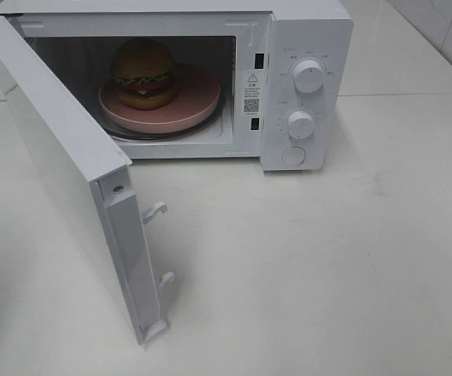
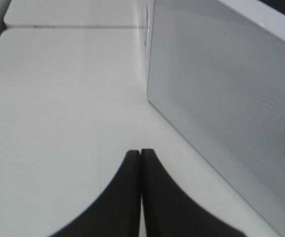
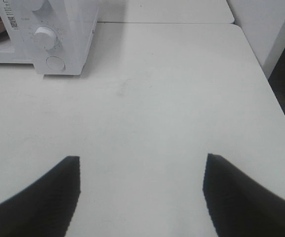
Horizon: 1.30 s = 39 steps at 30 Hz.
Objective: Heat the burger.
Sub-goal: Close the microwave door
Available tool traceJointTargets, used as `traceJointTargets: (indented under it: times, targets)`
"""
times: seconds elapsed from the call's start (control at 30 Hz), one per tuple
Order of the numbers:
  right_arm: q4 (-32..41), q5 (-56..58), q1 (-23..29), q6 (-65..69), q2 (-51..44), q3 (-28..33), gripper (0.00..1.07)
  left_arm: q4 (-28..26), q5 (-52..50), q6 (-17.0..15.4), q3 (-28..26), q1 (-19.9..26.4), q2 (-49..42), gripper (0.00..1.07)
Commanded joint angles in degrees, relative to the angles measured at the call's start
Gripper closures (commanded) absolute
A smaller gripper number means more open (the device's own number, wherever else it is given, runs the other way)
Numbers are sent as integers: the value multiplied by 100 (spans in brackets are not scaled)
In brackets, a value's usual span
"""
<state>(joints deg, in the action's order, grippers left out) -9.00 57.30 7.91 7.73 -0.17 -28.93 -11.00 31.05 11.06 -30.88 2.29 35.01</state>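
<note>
The burger (image 1: 143, 73) sits on a round pink plate (image 1: 194, 102) inside the white microwave (image 1: 304, 47), whose door (image 1: 61, 164) stands swung wide open to the left. Neither arm shows in the high view. In the left wrist view my left gripper (image 2: 141, 153) is shut with its dark fingertips pressed together and nothing between them, hovering over the white table beside the outer face of the door (image 2: 221, 98). My right gripper (image 3: 141, 173) is open and empty above bare table, some way in front of the microwave's control panel (image 3: 58, 34).
Two knobs (image 1: 309, 77) (image 1: 300, 124) and a round button (image 1: 293, 155) are on the microwave's right panel. Door latch hooks (image 1: 155, 210) stick out from the door's edge. The white table (image 1: 327, 266) ends at a right edge (image 3: 270, 89).
</note>
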Motion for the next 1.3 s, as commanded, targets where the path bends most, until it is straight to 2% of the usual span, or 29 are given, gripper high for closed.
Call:
traceJointTargets:
  times: [0.03,0.07,0.1,0.13,0.2,0.27,0.43,0.47,0.53,0.57,0.67,0.7,0.73,0.77,0.8,0.83,0.87,0.9,0.93,0.97,1.0,1.03,1.1,1.2,1.3]
  targets:
    - [-17,-17,-34,-29,-160,11,39,-321,-963,418,166,11,223,107]
    - [-17,-17,-34,-29,-160,11,39,-493,-1306,596,258,11,321,107]
    - [-17,-17,-34,-29,-160,11,39,-493,-1306,596,258,11,321,107]
    - [-17,-17,-34,-29,-160,11,39,-900,-1914,888,435,11,504,107]
    - [-17,-17,-34,-29,-160,11,39,-1054,-2166,997,510,11,579,107]
    - [-17,-17,-34,-29,-160,11,39,-1369,-3037,1473,808,11,985,107]
    - [-17,-17,-34,-29,-160,11,39,-1346,-3736,1604,985,-63,1387,107]
    - [-17,-17,-34,-29,-160,11,39,-1266,-4303,1576,1112,-229,1616,107]
    - [-17,-17,-34,-29,-160,11,39,-1203,-4658,1558,1186,-355,1748,107]
    - [-17,-17,-34,-29,-160,11,39,-1054,-5369,1541,1306,-602,2011,107]
    - [-17,-17,-34,-29,-160,11,39,-985,-5701,1530,1369,-739,2177,107]
    - [-17,-17,-34,-29,-160,11,39,-911,-6205,1369,1455,-951,2498,107]
    - [-17,-17,-34,-29,-160,11,39,-825,-6589,1066,1513,-1123,2871,107]
    - [-17,-17,-34,-29,-160,11,39,-825,-6589,1066,1513,-1123,2871,107]
    - [-17,-17,-34,-29,-160,11,39,-716,-6721,848,1513,-1169,3054,107]
    - [-17,-17,-34,-29,-160,11,39,-361,-6967,378,1513,-1209,3380,107]
    - [-17,-17,-34,-29,-160,11,39,-361,-6967,378,1513,-1209,3380,107]
    - [-17,-17,-34,-29,-160,11,39,-52,-7139,103,1513,-1209,3547,107]
    - [-17,-17,-34,-29,-160,11,39,653,-7523,-401,1513,-1209,3833,107]
    - [-17,-17,-34,-29,-160,11,39,653,-7523,-401,1513,-1209,3833,107]
    - [-17,-17,-34,-29,-160,11,39,1232,-7987,-773,1513,-1215,4091,107]
    - [-17,-17,-34,-29,-160,11,39,1232,-7987,-773,1513,-1215,4091,107]
    - [-17,-17,-34,-29,-160,11,39,1650,-8417,-1238,1507,-1215,4458,107]
    - [-17,-17,-34,-29,-160,11,39,1662,-8634,-1409,1507,-1215,4738,107]
    - [-17,-17,-34,-29,-160,11,39,1667,-8692,-1409,1495,-1215,4813,107]
